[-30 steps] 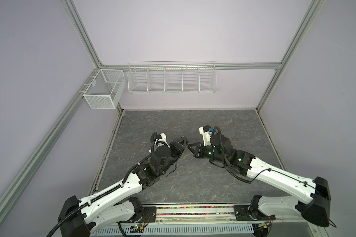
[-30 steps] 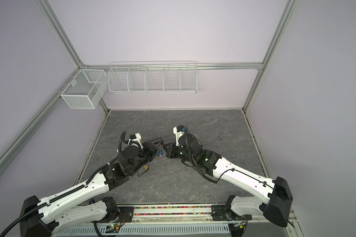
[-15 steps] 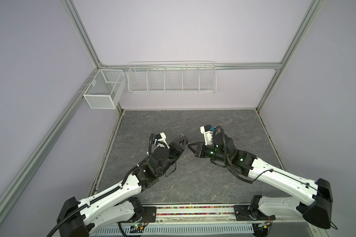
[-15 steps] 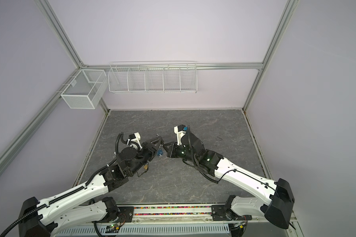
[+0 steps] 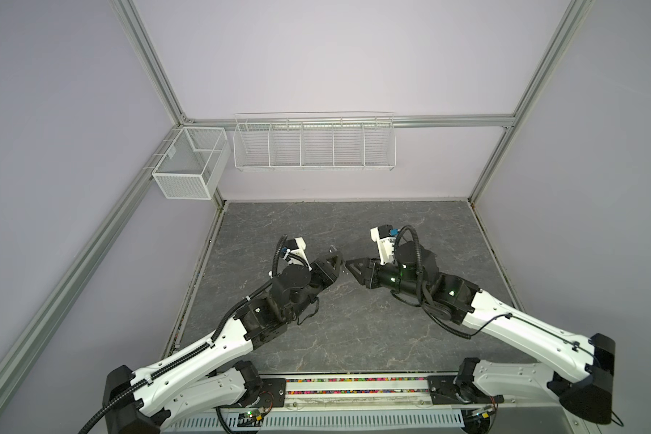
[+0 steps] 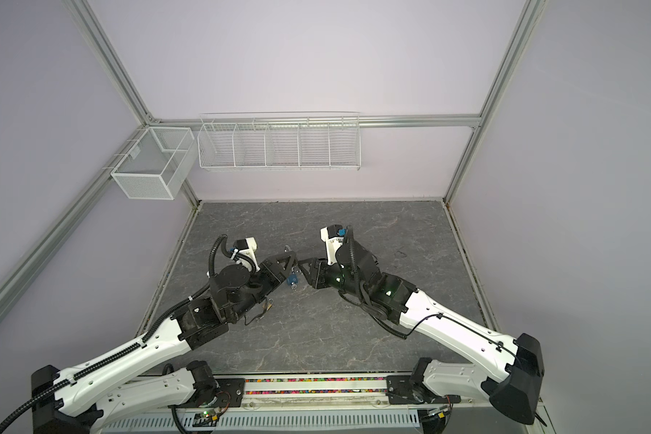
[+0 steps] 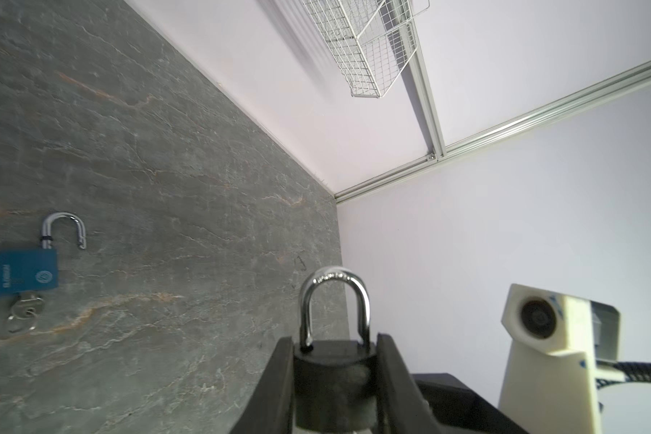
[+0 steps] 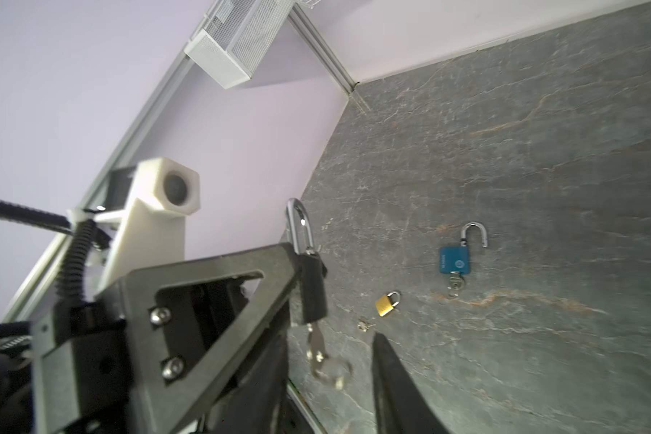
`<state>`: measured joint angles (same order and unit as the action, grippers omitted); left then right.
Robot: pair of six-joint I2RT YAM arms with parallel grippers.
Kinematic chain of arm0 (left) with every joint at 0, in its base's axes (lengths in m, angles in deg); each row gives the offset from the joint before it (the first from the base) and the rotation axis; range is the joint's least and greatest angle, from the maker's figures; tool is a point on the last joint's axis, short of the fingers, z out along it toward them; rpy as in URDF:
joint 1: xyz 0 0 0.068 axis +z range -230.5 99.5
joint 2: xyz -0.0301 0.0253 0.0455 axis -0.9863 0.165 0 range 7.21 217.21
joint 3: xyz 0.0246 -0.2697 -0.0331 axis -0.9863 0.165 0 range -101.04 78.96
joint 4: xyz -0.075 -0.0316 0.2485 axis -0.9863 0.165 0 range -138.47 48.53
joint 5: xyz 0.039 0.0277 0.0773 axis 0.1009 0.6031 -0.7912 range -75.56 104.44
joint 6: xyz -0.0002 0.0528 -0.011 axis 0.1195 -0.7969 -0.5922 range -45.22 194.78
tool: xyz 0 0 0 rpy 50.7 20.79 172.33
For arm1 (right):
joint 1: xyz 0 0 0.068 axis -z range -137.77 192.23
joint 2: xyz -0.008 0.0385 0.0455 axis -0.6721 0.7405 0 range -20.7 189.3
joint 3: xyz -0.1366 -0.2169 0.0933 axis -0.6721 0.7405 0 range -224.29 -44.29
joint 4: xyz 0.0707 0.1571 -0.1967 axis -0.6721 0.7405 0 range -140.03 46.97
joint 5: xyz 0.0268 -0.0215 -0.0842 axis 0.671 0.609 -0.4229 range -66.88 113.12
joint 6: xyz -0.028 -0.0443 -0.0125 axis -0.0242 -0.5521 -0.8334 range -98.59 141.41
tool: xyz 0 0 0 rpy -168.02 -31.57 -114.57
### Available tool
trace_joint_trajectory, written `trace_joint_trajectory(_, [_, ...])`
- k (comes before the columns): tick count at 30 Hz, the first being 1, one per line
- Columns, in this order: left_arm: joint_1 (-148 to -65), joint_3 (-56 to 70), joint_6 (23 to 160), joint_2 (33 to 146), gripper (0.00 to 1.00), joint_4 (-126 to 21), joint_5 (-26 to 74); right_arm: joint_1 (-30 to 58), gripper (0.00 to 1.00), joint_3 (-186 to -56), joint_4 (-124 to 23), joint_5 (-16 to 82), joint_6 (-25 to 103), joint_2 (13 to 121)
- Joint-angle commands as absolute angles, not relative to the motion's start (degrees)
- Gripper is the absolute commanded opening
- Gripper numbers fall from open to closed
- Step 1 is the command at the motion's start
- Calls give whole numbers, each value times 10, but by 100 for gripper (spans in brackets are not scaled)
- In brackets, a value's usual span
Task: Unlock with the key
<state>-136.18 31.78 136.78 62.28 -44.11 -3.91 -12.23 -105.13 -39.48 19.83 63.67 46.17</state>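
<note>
Blurred key point(image 8: 317, 344) beneath black padlock point(image 8: 312, 289)

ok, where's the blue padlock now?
Blue padlock lies on the table, centre in a top view, just under the left pincer and right pincer tips; brass padlock nearby.

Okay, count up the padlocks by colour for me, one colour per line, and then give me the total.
black padlock: 1
blue padlock: 1
gold padlock: 1
Total: 3
</note>
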Motion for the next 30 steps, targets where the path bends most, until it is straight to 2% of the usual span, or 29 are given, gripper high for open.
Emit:
trace_joint_trajectory(1, [-1365,285,1290,621,0,-394,-73,-121,54,-1058,-330,157,608,439])
trace_joint_trajectory(9, [-1366,293,1116,617,0,-337,-93,-119,85,-1066,-197,75,569,408])
trace_joint_trajectory(15, [-1386,386,1021,571,0,-434,-38,-115,100,-1122,-99,88,515,431])
trace_joint_trajectory(24, [-1408,513,895,531,0,-580,24,-116,93,-1238,17,158,449,514])
trace_joint_trajectory(30, [-1429,548,855,536,0,-647,24,-126,90,-1304,64,172,451,587])
